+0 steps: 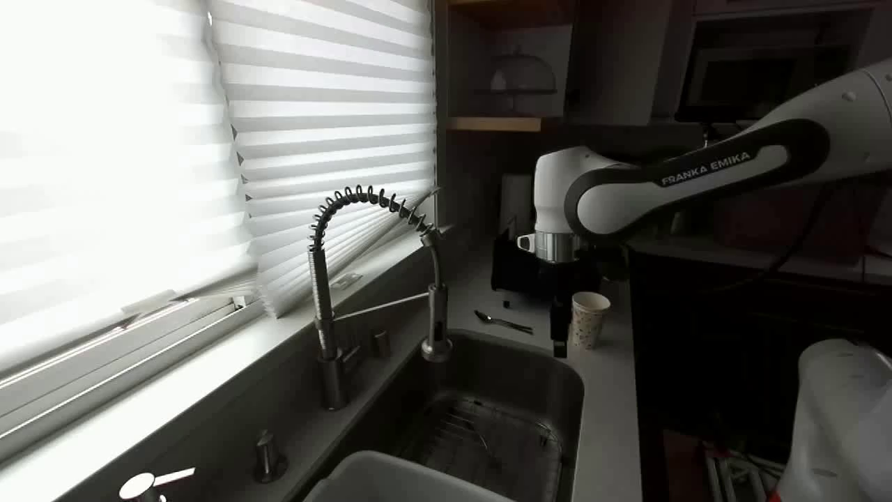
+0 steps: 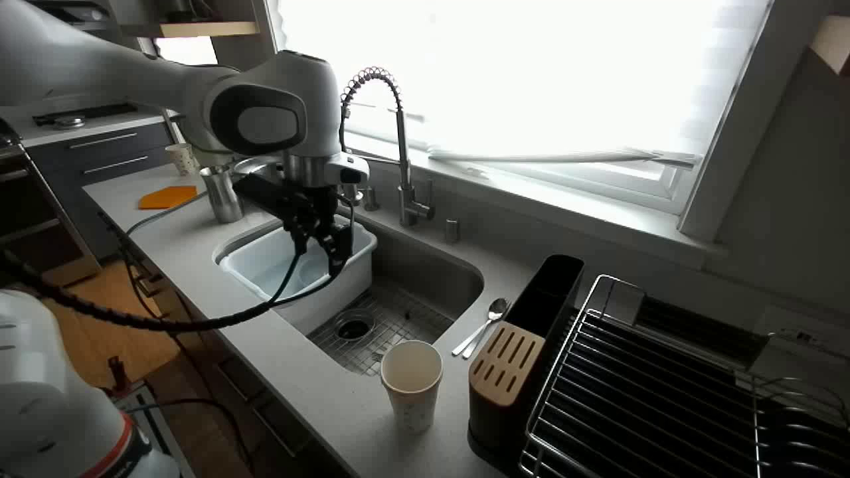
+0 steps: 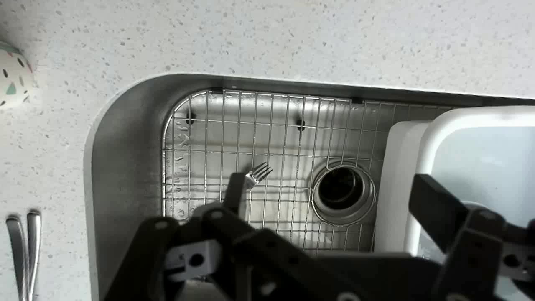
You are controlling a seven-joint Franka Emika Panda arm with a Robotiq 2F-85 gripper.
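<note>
Metal fork (image 3: 253, 178) lies on the wire rack (image 3: 239, 121) inside the sink (image 3: 125, 142), below the hand (image 3: 330, 188), whose 2 fingers stand apart, empty. Wrist view: visible tines sit near 9 o'clock from the finger midpoint and point to 2 o'clock; the handle is hidden.

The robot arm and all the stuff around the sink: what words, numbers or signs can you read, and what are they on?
"FRANKA EMIKA": on the dark stripe of the robot arm, in an exterior view.
The arm's base: pale marks on its dark band, too small to read.
The paper cup: colored spots, no letters that I can make out.
That one name is all I can read.
</note>
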